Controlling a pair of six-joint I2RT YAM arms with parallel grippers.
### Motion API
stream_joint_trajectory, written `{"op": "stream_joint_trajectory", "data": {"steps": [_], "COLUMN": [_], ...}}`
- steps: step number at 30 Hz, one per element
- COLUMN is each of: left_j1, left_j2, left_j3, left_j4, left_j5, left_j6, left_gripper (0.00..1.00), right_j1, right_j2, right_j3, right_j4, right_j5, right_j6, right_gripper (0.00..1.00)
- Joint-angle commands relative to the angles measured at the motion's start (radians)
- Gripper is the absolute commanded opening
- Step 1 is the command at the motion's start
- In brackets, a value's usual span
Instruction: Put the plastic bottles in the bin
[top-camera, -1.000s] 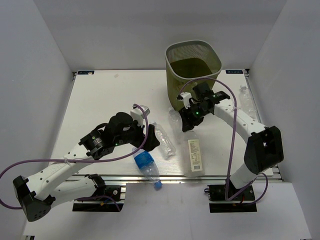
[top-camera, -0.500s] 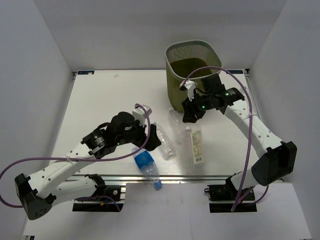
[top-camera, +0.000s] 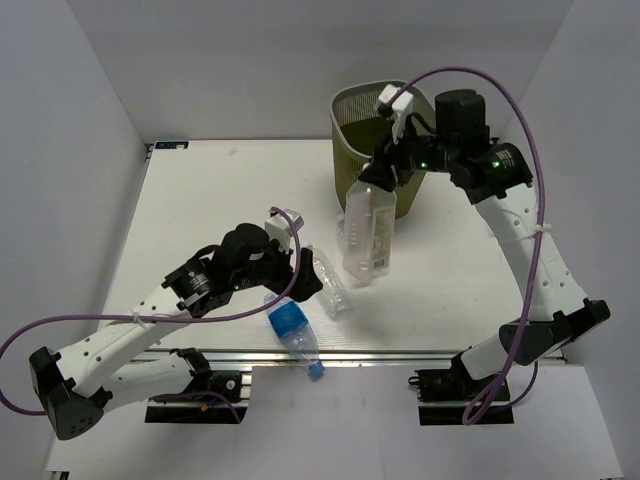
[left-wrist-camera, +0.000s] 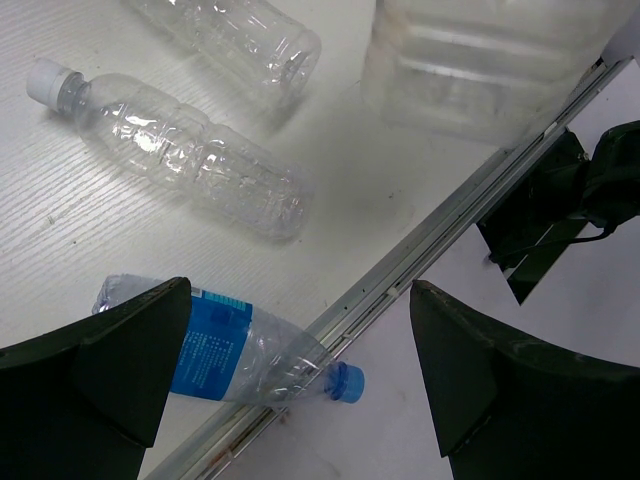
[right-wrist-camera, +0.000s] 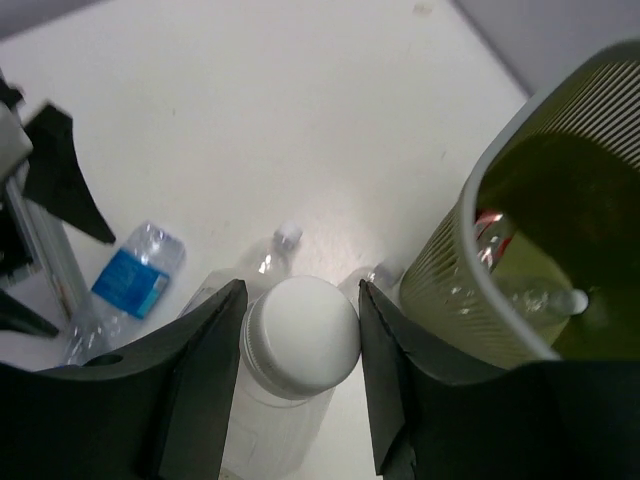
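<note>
Right hand (right-wrist-camera: 300, 335): half shut on the white cap end of the big bottle (top-camera: 367, 235), which hangs upright just in front of the bin (top-camera: 352, 160)
Left hand (top-camera: 303, 282): open as wide as it goes, holding nothing, well above the worktop (top-camera: 210, 200)
Hard to see: the big bottle covers part of a small bottle (top-camera: 347, 232) behind it; inside the bin a red bit (right-wrist-camera: 490, 232) and a clear bottle (right-wrist-camera: 535, 297) show (only in part)
Cut off: the left wrist view shows only the big bottle's bottom end
On the worktop: the blue label bottle (left-wrist-camera: 215, 350) lies at the front edge, a plain bottle (left-wrist-camera: 185, 150) beside it
Changed: a second ago the big bottle lay flat on the worktop; now it is up high, and the left hand has stayed put
</note>
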Motion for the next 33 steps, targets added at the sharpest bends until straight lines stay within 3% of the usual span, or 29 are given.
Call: {"op": "stream_joint_trajectory", "data": {"steps": [1,11,21,28,29,33], "left_j1": [-0.005,-0.005,-0.005,-0.005,-0.005,-0.005], "left_j2": [-0.016,-0.035,-0.072,-0.014,-0.003,0.068], "left_j3": [0.017,0.017,0.017,0.056,0.068,0.132], "left_j4": [0.005,-0.029,-0.107,-0.242,-0.269,-0.372], "left_j5": [0.006,-0.028,-0.109,-0.267,-0.290,-0.365], "left_j6": [0.008,-0.013,-0.134,-0.289,-0.312,-0.367], "left_gripper": [1.00,1.00,1.00,1.00,1.00,1.00], "right_j1": [-0.015,-0.044,-0.108,-0.155,-0.161,-0.184], "right_j2": [0.017,-0.023,0.088,0.172,0.189,0.220], "right_j3": [0.100,0.050,0.174,0.194,0.193,0.165], "right_j4": [0.092,0.594,0.760,0.859,0.873,0.915], "right_j5": [-0.031,0.162,0.328,0.506,0.594,0.638], "right_j6": [0.079,0.306,0.360,0.269,0.258,0.211], "right_gripper": [0.00,0.00,0.00,0.00,0.00,0.00]}}
